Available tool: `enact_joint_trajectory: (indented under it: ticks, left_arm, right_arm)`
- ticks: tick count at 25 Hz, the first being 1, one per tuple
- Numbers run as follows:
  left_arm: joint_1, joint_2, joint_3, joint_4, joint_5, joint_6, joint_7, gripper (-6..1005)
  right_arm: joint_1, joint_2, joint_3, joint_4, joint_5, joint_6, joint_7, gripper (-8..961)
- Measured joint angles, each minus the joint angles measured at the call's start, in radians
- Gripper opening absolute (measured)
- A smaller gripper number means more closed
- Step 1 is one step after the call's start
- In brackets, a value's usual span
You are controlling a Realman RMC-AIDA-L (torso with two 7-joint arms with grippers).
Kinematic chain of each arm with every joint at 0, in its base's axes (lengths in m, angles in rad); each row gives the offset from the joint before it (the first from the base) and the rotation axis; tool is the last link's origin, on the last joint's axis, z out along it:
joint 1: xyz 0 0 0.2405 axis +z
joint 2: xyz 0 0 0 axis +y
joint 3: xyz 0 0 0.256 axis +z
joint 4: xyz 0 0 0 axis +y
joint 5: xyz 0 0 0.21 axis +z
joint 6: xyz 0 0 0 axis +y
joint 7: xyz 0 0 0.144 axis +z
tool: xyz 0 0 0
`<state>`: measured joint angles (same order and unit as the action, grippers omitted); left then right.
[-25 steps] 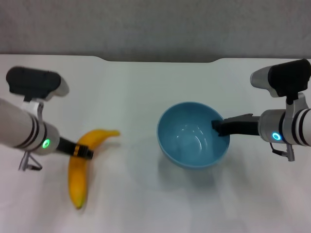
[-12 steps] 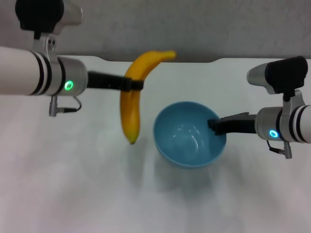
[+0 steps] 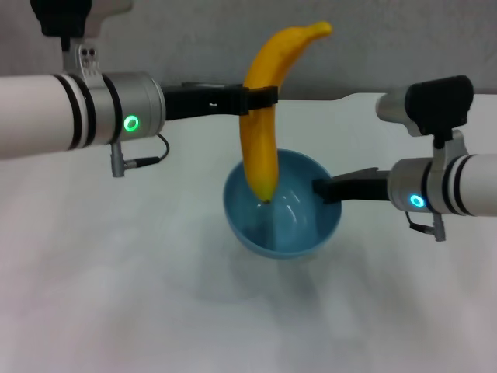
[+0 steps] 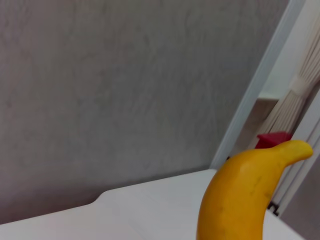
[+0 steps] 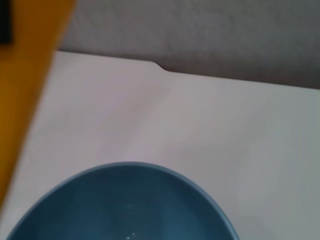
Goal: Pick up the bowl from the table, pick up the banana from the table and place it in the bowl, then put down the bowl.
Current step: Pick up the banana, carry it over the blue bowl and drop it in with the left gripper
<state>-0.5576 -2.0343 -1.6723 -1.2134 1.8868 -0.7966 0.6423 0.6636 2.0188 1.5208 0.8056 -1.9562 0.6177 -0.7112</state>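
Table [image 3: 93, 295]: the plain white top fills the nearest part of the head view; the bowl's shadow lies on it, which suggests the bowl is lifted clear.
Bowl [image 3: 283, 203]: light blue and deep, held out in front of the robot near the middle of the head view, mouth up, so it can take the fruit from above.
Right gripper [image 3: 322, 189]: it reaches in from the robot's right and is clamped on the bowl's rim at that side; a rim hold leaves the mouth free.
Banana [image 3: 264, 132]: it hangs nearly upright, dark end down inside the bowl's mouth, stem tip high; whether the end touches the bowl's inside cannot be told.
Left gripper [image 3: 256, 99]: it comes across from the robot's left, pinched around the banana's upper half, holding it high so the long fruit can go in end first.
Right wrist view: only this one shows the bowl's far rim [image 5: 150, 170] close up, with the banana [image 5: 27, 85] as a yellow mass beside it.
Left wrist view: it shows the stem tip [image 4: 295, 150] to the right of the grey wall [image 4: 125, 85], and a red object [image 4: 272, 139] behind the banana, which the head view lacks.
Notch [image 3: 326, 99]: a shallow cut in the table's far edge, behind the banana.
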Motion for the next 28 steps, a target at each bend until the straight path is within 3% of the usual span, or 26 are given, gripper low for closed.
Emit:
enact_joint_trajectory:
  ticks: [13,27,28]
  left_arm:
    - [0.059,-0.004,0.076,0.136,-0.260,0.109,0.263,588]
    - [0.058,-0.005,0.101,0.219,-0.351,0.113,0.349,643]
    - [0.059,-0.004,0.101,0.214,-0.363,0.110,0.357,688]
  right_arm:
    - [0.012,-0.004,-0.054,0.025,0.059,-0.020,0.002,34]
    - [0.012,-0.006,-0.046,0.016,0.055,-0.017,0.003,34]
    - [0.011,-0.006,-0.045,0.015,0.055,-0.018,0.003,34]
